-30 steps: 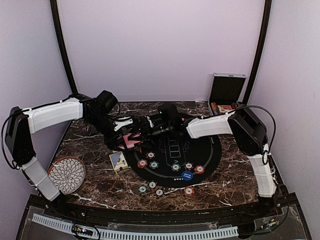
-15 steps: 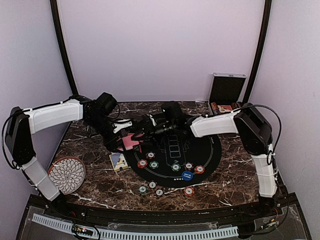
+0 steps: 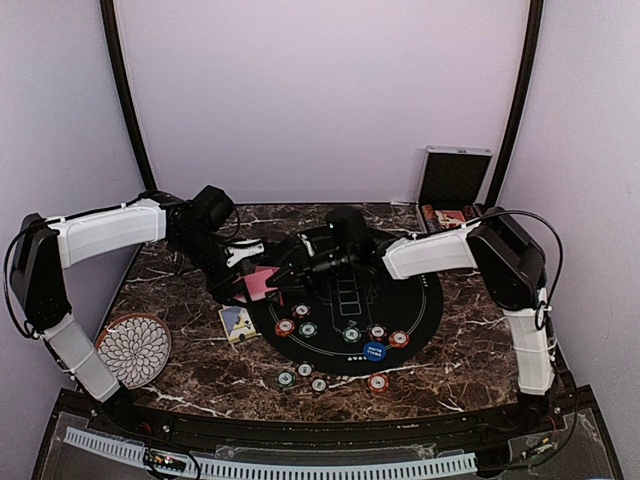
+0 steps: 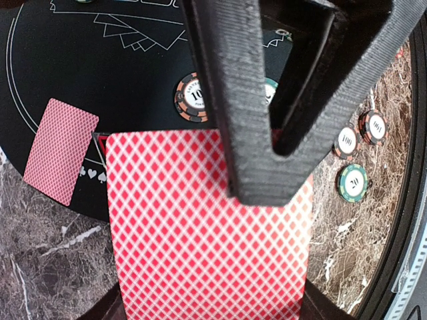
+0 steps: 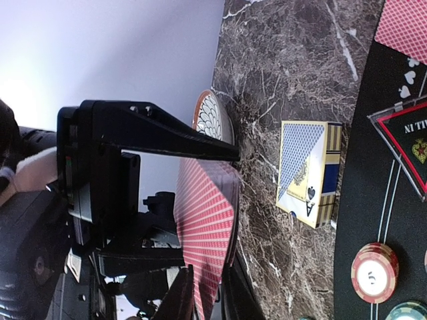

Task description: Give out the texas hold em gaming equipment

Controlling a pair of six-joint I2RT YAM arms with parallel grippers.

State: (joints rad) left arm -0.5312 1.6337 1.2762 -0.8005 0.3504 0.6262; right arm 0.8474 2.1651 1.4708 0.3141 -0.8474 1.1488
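Lilac walls enclose a dark marble table (image 3: pixel 190 385) carrying a round black mat (image 3: pixel 420 300). The left jaws are clamped flat on the red-backed deck (image 4: pixel 200 227) and hold it clear of the table at the mat's 10 o'clock rim, backs up. Judged from the pose, this grip leaves the deck's free end exposed so that the other arm can take cards from it. The right jaws reach in from 3 o'clock and stand partly apart, with that free end between them in the right wrist view. Whether a pad touches the top card cannot be told. The step in hand is judged to be drawing one card off for dealing. One card (image 4: pixel 60 159) lies face down just inside the mat's rim, near the held deck. Chips (image 3: pixel 308 329) sit in a loose row across the mat's 6 o'clock half, with the blue disc (image 3: pixel 374 351) nearer the rim. Four more chips (image 3: pixel 304 370) rest on bare marble just beyond the rim at 6 o'clock, probably set out as stakes at player positions. The card box (image 3: pixel 237 322) lies flat at 8 o'clock, just off the mat and out of the dealing path. The plate (image 3: pixel 135 350) occupies the table's 8 o'clock corner. The case (image 3: pixel 452 180) stands open at 1 o'clock, well apart from the work. Likely fault: the jaws may take more than one card, since the deck's layers lie tight together.
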